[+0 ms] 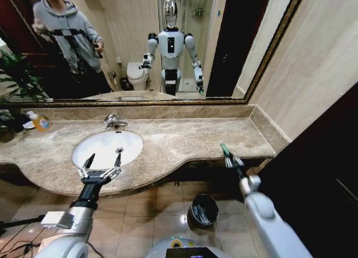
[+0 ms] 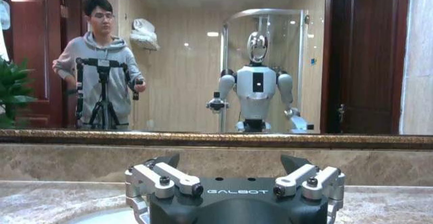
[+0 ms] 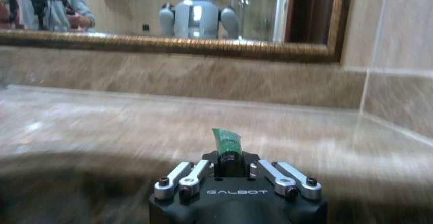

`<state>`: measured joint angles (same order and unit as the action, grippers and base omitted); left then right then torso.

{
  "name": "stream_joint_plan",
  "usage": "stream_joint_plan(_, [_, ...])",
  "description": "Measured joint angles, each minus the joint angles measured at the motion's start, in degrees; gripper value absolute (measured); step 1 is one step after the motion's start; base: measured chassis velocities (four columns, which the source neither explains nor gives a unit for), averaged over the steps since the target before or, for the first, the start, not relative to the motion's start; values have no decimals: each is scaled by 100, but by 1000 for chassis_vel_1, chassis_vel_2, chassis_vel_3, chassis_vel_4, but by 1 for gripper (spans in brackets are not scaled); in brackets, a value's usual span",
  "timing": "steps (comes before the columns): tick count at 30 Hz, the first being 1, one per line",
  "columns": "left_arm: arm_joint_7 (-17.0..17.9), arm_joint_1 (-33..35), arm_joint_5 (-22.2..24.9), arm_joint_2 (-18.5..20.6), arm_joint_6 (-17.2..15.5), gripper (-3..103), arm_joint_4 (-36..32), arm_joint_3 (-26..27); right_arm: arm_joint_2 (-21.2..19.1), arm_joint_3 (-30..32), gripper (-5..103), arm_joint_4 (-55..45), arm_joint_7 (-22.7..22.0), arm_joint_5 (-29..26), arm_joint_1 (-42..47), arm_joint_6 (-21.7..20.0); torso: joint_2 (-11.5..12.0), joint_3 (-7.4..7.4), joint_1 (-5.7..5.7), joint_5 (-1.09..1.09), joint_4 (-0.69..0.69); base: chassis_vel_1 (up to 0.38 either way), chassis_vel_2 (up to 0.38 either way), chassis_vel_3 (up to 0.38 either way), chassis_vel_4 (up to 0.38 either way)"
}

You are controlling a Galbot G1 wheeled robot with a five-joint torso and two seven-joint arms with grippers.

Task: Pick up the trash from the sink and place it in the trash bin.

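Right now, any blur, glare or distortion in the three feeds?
Head view: wide-angle bending, the mirror frame and counter bow; the sink is blown out white, a light glints on the floor tiles by the bin. Left wrist view: sharp, left gripper crisp. Right wrist view: the counter is smeared as if by motion, while the right gripper and its green stick stay sharper.

Legible text: "GALBOT", white capitals, printed on black housing of left gripper [image 2: 233, 183] in left wrist view. Same word "GALBOT", white capitals, on black housing of right gripper [image 3: 228, 171] in right wrist view. No other readable text.
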<state>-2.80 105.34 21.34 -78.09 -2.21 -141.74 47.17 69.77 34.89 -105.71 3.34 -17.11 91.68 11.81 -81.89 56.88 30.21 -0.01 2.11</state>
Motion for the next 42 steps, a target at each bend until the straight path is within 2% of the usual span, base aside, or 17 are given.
stream_joint_plan(4, [0, 0, 0, 0, 0, 100, 0, 0, 457, -115, 21, 157, -156, 442, 787, 206, 0, 0, 0, -2, -1, 0, 0, 0, 0])
stream_joint_plan(8, [0, 0, 0, 0, 0, 100, 0, 0, 639, -311, 21, 471, -273, 667, 900, 191, 0, 1, 0, 0, 0, 0, 0, 0, 0])
stream_joint_plan(11, [0, 0, 0, 0, 0, 100, 0, 0, 707, -569, 21, 823, -304, 825, 887, -14, 0, 1, 1, 1, 0, 0, 0, 0, 0])
stream_joint_plan(14, [0, 0, 0, 0, 0, 100, 0, 0, 748, -852, 21, 1602, -156, 1307, 477, -338, 0, 1, 1, 0, -1, 0, 0, 0, 0])
stream_joint_plan(16, [0, 0, 0, 0, 0, 100, -1, 0, 753, -934, 21, 1945, -92, 1478, 235, -363, 0, 1, 1, 0, 0, 0, 0, 0, 0])
stream_joint_plan(19, [0, 0, 0, 0, 0, 100, 0, 1, 776, -1124, 21, 2877, 8, 2115, -420, -444, 1, 2, 2, 1, 2, 0, 0, 0, 0])
stream_joint_plan(22, [0, 0, 0, 0, 0, 100, 0, 0, 751, -1271, 21, 3334, 199, 2327, -768, -567, 1, 2, 2, 1, 1, 0, 0, 0, 0])
stream_joint_plan(24, [0, 0, 0, 0, 0, 100, 0, 1, 790, -1271, 21, 4030, 347, 2816, -1185, -414, 1, 2, 2, 0, 1, 0, 0, 0, 0])
stream_joint_plan(25, [0, 0, 0, 0, 0, 100, 0, 1, 790, -1271, 21, 4030, 347, 2816, -1185, -414, 1, 2, 2, 0, 1, 0, 0, 0, 0])
stream_joint_plan(26, [0, 0, 0, 0, 0, 100, 0, 1, 817, -1255, 21, 4364, 347, 3077, -1369, -329, 1, 2, 2, 1, 1, 0, 0, 0, 0])
stream_joint_plan(29, [1, 0, 0, 0, 0, 100, 0, 1, 873, -1228, 21, 5463, 322, 3735, -1892, 53, 1, 3, 2, 1, 0, 0, 0, 0, 0])
stream_joint_plan(30, [1, 0, 0, 0, 0, 100, 0, 1, 873, -1228, 21, 5463, 322, 3735, -1892, 53, 1, 3, 2, 1, 0, 0, 0, 0, 0])
stream_joint_plan(33, [1, 0, 0, 0, 0, 100, -1, 1, 936, -1240, 21, 6321, 189, 3934, -2368, 470, 1, 2, 2, 1, 2, 0, 0, 0, 0])
stream_joint_plan(36, [0, 0, 0, 0, 0, 100, 0, 0, 961, -1249, 18, 6542, 177, 3931, -2506, 520, 1, 2, 2, 1, 0, 0, 0, 0, 0])
stream_joint_plan(38, [0, 0, 0, 0, 0, 100, 0, 0, 981, -1253, 27, 6662, 175, 3923, -2595, 554, 1, 2, 2, 1, 0, 0, 0, 0, 0])
stream_joint_plan(40, [0, 0, 0, 0, 0, 100, 0, 0, 991, -1246, 27, 6691, 172, 3916, -2618, 557, 1, 2, 2, 1, 1, 0, 0, 0, 0])
stream_joint_plan(42, [0, 0, 0, 0, 0, 100, 0, 0, 999, -1235, 36, 6713, 149, 3898, -2630, 556, 1, 2, 2, 1, 0, 0, 0, 0, 0])
